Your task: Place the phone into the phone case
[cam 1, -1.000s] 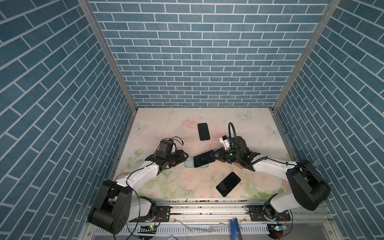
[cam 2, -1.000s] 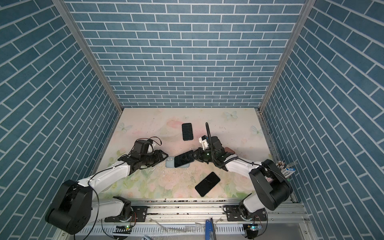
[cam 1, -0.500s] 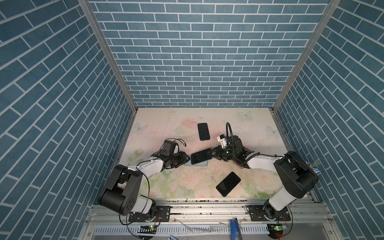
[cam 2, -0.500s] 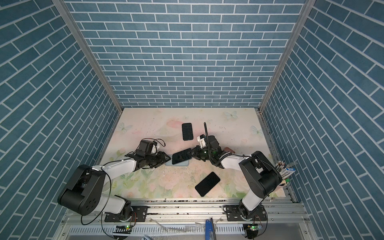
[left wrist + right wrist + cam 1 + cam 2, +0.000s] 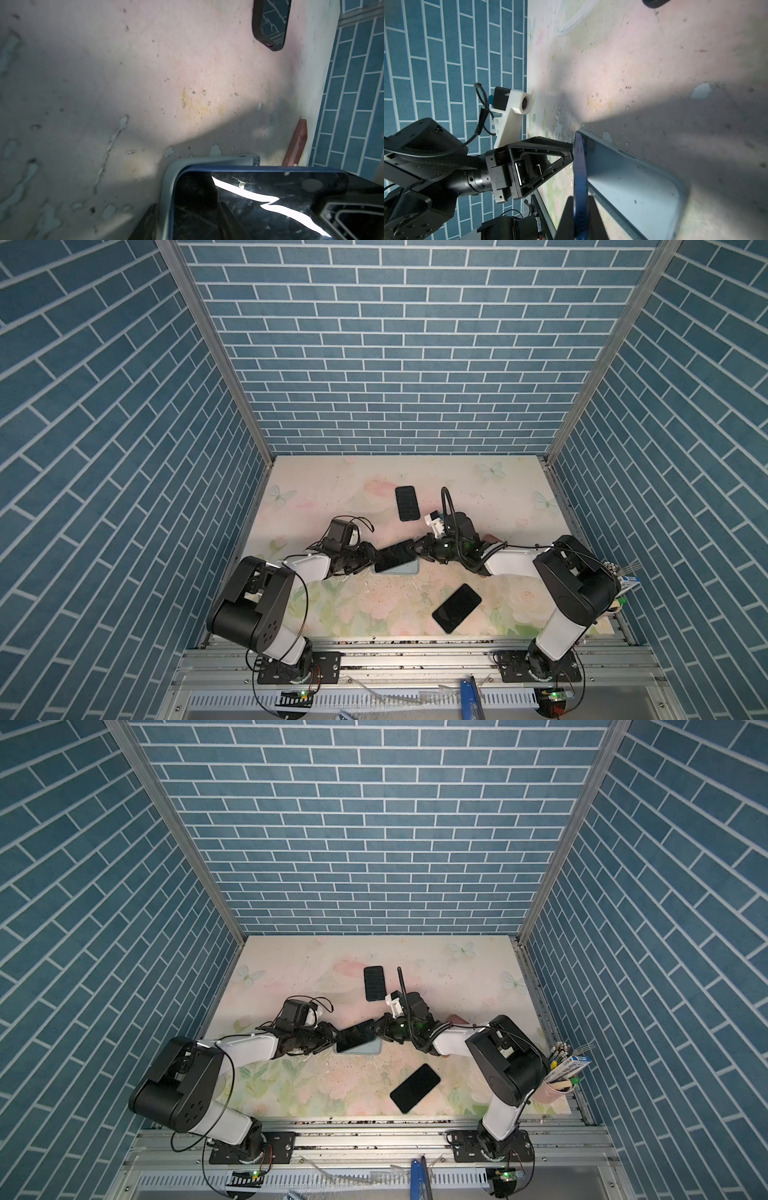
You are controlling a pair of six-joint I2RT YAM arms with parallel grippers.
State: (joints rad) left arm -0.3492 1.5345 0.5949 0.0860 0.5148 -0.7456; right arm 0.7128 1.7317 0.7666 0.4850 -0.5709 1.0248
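Floral tabletop [image 5: 353,605]: right pincer [image 5: 417,551] clamps phone [image 5: 395,556] tilted over pale case [image 5: 407,571].

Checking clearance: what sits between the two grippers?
The phone, pinched at one end by the right gripper, tilted over the light-blue phone case; its other end reaches the left gripper. Shows in both top views.
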